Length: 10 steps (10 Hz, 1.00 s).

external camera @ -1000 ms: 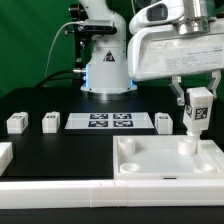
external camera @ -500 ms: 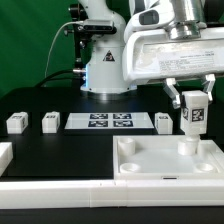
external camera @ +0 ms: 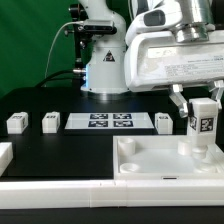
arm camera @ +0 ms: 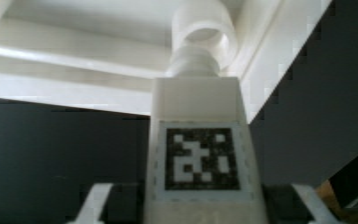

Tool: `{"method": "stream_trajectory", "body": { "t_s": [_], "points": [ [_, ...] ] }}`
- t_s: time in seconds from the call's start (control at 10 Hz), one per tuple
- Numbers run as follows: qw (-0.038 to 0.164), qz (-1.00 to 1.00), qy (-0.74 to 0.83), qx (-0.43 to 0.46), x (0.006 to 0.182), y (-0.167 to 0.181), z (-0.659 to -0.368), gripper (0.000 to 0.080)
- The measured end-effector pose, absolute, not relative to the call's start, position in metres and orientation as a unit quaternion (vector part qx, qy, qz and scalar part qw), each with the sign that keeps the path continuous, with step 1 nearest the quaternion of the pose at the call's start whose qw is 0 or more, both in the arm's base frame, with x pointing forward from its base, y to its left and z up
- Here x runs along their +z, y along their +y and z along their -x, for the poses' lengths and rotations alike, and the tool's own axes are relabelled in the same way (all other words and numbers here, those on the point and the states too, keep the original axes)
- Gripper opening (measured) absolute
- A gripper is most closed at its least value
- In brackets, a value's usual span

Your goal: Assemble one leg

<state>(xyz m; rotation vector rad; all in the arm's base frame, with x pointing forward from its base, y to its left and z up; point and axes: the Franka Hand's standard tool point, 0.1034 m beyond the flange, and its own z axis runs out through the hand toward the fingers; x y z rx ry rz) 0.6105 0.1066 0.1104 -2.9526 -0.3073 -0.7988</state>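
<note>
My gripper (external camera: 203, 106) is shut on a leg (external camera: 203, 122), a small white block with a black-and-white tag. It holds the leg upright over the near corner socket of the white tray (external camera: 160, 165) on the exterior view's right. The leg's lower end is at the tray's rim; I cannot tell whether it touches. In the wrist view the leg (arm camera: 201, 120) fills the middle between my fingers (arm camera: 101, 202), its round peg end pointing at the tray (arm camera: 69, 65). My gripper (arm camera: 201, 208) is closed on it.
Three more legs lie on the black table: two on the exterior view's left (external camera: 15, 123) (external camera: 50, 122), one (external camera: 164, 122) beside the marker board (external camera: 112, 122). A white rail (external camera: 60, 196) runs along the front. The arm's base (external camera: 103, 65) stands behind.
My gripper has carried the leg a little toward the front of the exterior view, closer to the tray's corner socket. The other parts have not moved.
</note>
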Motion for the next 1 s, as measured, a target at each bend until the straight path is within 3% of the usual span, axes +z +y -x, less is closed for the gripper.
{"method": "stream_trajectory", "body": {
  "t_s": [1.0],
  "points": [
    [0.035,0.961,-0.104,-0.254,0.097,0.109,-0.612,0.0293]
  ]
}}
